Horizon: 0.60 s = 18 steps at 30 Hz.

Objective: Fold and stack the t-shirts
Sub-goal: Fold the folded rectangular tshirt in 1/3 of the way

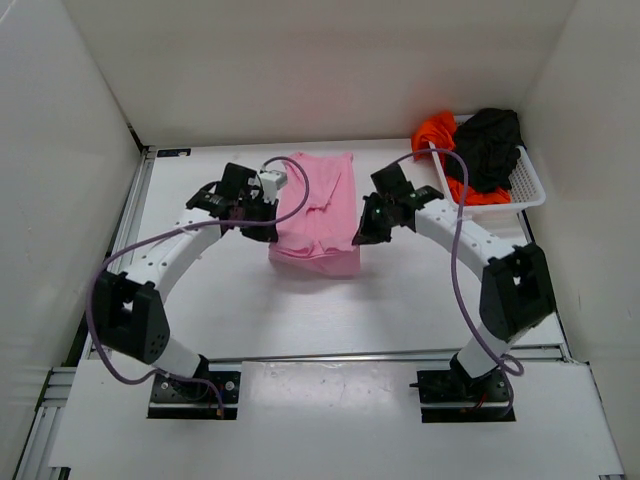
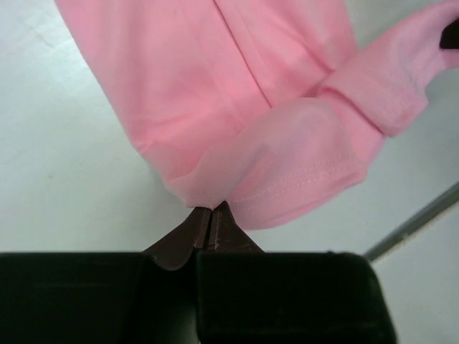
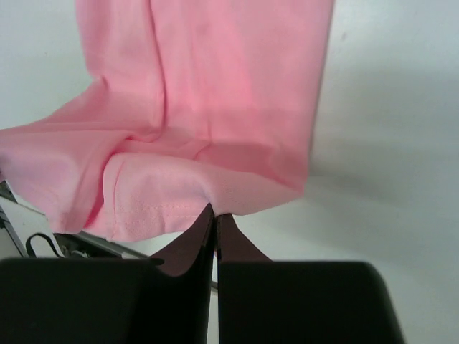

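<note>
A light pink t-shirt [image 1: 318,212] lies partly folded in the middle of the table, its near part lifted between both arms. My left gripper [image 1: 268,208] is shut on its left edge; in the left wrist view the fabric [image 2: 244,122] bunches at the closed tips [image 2: 210,213]. On the shirt's right edge my right gripper [image 1: 362,232] is shut, with the hem [image 3: 193,143] pinched at its tips [image 3: 215,213]. A black t-shirt [image 1: 490,145] and an orange-red t-shirt [image 1: 438,135] sit bundled in the basket at the back right.
The white mesh basket [image 1: 515,195] stands at the back right, close to the right arm's elbow. White walls enclose the table on three sides. A metal rail [image 1: 135,205] runs along the left edge.
</note>
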{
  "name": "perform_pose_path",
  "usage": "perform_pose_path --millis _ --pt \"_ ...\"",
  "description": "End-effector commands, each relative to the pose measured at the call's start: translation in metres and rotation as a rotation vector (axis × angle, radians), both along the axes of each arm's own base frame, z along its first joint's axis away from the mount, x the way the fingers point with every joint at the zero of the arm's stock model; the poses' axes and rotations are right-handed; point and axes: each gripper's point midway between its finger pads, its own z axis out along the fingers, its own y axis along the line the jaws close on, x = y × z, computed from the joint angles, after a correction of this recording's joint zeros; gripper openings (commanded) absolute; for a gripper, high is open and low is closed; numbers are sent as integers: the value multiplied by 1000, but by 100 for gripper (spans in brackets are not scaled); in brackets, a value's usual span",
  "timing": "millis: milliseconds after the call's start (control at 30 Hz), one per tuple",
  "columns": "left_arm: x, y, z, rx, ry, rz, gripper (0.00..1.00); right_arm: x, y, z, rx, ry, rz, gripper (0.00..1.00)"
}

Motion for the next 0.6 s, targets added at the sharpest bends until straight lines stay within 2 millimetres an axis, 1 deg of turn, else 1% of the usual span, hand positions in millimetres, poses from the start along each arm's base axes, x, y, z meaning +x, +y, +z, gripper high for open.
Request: perform_pose_path --millis 0,33,67,100,133,167,200,233,267,300,333,367,400,433,467,500,533,567 --pt "24 9 -4 54 2 45 10 28 6 21 41 -36 95 0" --pt "34 9 1 49 -9 55 10 34 6 13 32 -14 101 0" --pt "39 9 -1 59 -8 61 10 42 3 12 21 -24 111 0" --pt "42 8 -9 67 12 60 10 53 8 21 26 -52 122 0" --pt "49 8 -7 74 0 68 10 60 7 10 9 -28 122 0" --pt "52 7 -9 76 4 68 10 64 4 7 0 -8 111 0" --pt "52 7 -12 81 17 68 10 66 7 7 12 -5 118 0" --pt "57 7 -17 93 24 72 10 72 5 1 14 10 109 0" --pt "61 10 -20 95 30 83 10 78 3 2 16 5 98 0" --pt "61 10 -24 101 46 82 10 78 3 -2 13 14 98 0" --pt "70 12 -29 104 55 94 10 83 1 -5 18 21 92 0" --pt "71 10 -31 102 70 89 10 86 3 -3 20 16 92 0" --pt "77 10 -32 86 78 92 10 90 1 -4 28 18 87 0" --pt "81 16 -44 86 119 104 10 92 3 -11 23 31 87 0" --pt "90 16 -39 72 120 109 10 99 3 -9 36 27 84 0" --pt "96 16 -41 54 128 110 10 100 6 -10 49 35 92 0" --pt "96 10 -42 4 158 89 10 99 7 -22 46 63 96 0" --pt "103 8 -44 -27 171 82 10 104 5 -22 57 69 80 0"
